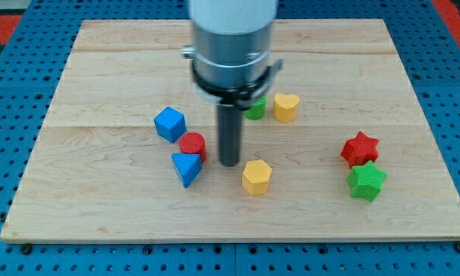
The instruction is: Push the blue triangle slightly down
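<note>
Our tip [230,163]: the lower end of our dark rod stands on the wooden board [100,61], roughly at the board's middle, a little toward the bottom edge. We carry no fingers (only the straight rod), so there is nothing to open, close or hold.

Blue triangle [187,168]: it lies left of our tip, near it but apart, left of the board's centre and closer to the bottom edge than to the top edge.

Red cylinder [192,145]: it sits just above the blue triangle, seemingly touching it, and just left of our rod.

Blue cube [169,123]: up and to the left of the red cylinder, close beside it, toward the left edge.

Yellow hexagon [256,176]: just right of our tip and slightly lower, apart from it.

Green block [254,108]: above our tip, largely hidden behind the arm's body (we cannot make out its shape).

Yellow heart [285,107]: just right of the green block, above the board's centre.

Red star [359,149]: toward the right edge, well apart from our tip.

Green star [366,182]: directly below the red star and touching or nearly touching it, nearer the bottom right corner.

Arm body [231,38]: the grey cylinder comes in from the top edge and covers the upper middle of the board.
</note>
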{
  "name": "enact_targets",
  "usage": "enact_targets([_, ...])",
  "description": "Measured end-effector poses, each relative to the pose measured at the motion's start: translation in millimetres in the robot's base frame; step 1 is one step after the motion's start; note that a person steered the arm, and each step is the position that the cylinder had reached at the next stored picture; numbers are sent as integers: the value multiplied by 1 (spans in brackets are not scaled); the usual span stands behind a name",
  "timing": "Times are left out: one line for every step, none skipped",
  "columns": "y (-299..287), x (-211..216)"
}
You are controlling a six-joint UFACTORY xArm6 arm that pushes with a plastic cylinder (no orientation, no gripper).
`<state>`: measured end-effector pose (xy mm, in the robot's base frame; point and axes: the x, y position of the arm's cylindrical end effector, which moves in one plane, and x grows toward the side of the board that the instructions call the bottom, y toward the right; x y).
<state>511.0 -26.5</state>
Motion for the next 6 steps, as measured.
enact_targets([12,24])
enact_targets([84,-1])
enact_targets([82,6])
enact_targets([41,60])
enact_targets([-42,68])
enact_targets([-112,18])
